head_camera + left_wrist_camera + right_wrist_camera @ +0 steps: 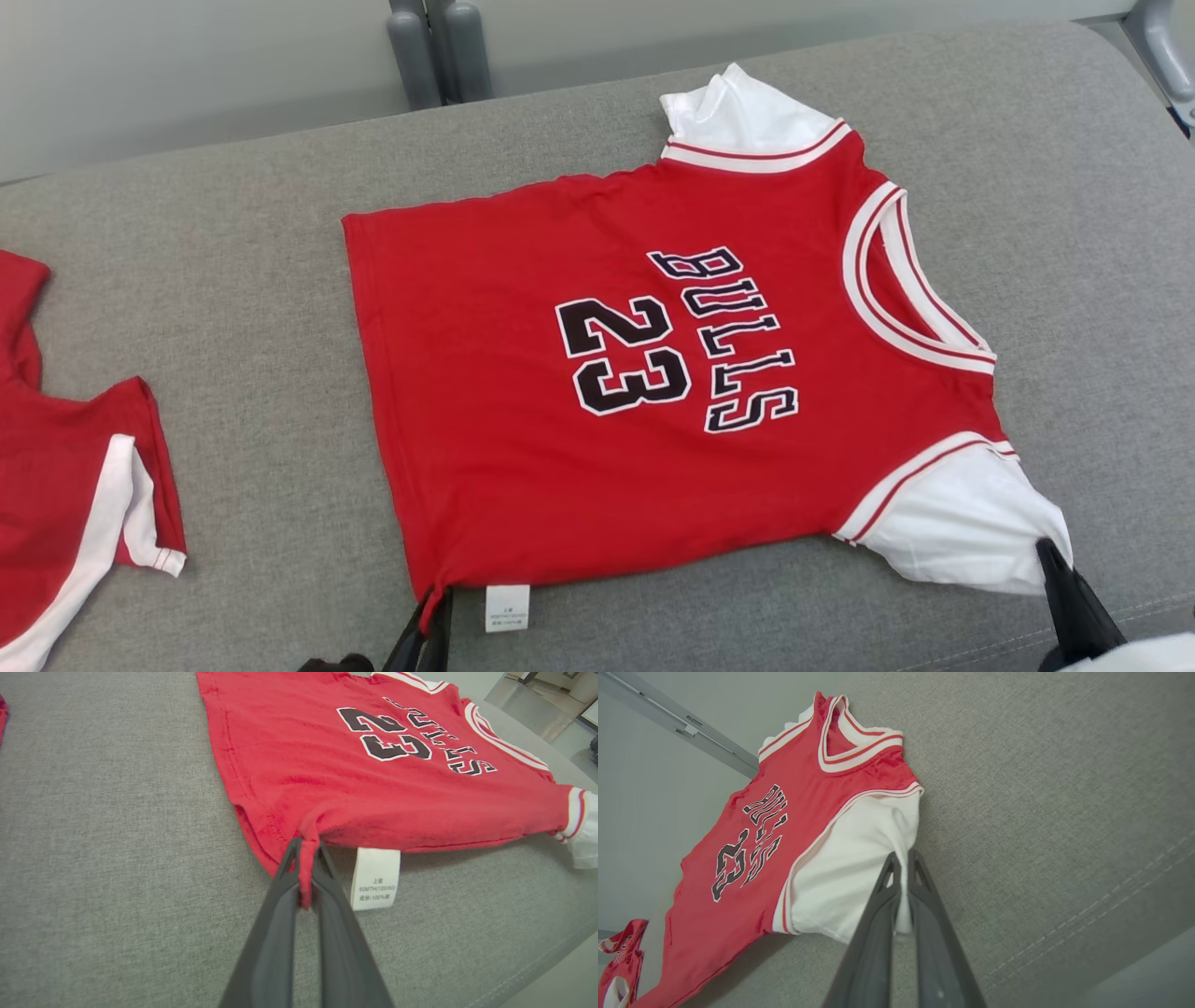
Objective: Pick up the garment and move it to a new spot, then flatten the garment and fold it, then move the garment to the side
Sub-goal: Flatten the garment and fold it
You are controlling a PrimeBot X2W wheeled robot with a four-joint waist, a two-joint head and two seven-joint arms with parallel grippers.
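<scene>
The left pincer (431, 605) comes up from the near edge of the grey cushion (233, 280), its two dark fingers lying low and nearly level with the fabric. In the left wrist view the left pincer (306, 854) is closed to a narrow slit, with a twisted tuck of the jersey's (289, 742) red hem corner clamped between the tips. That corner is drawn into a small peak towards the pincer. A white care label (376, 879) hangs from the side seam just beside the fingers, clear of the cushion.

The right pincer (1046, 551) rises from the near right corner of the cushion, with a bit of pale forearm (1144, 653) below it. In the right wrist view the right pincer (903, 861) is pressed almost together on the outer edge of the near white sleeve (850, 868), which is pulled taut towards the tips.

The jersey (523, 448) lies face up in the middle of the cushion, turned sideways. Its hem points to the left edge and its white-trimmed neckline (920, 280) to the right edge. It is red, with "BULLS" and "23" in black letters outlined in white. The body is mostly flat, with light creases along the near side. The far white sleeve (738, 117) lies near the cushion's far edge.

A second red and white garment (65, 504) lies at the left edge, well apart from the jersey.
</scene>
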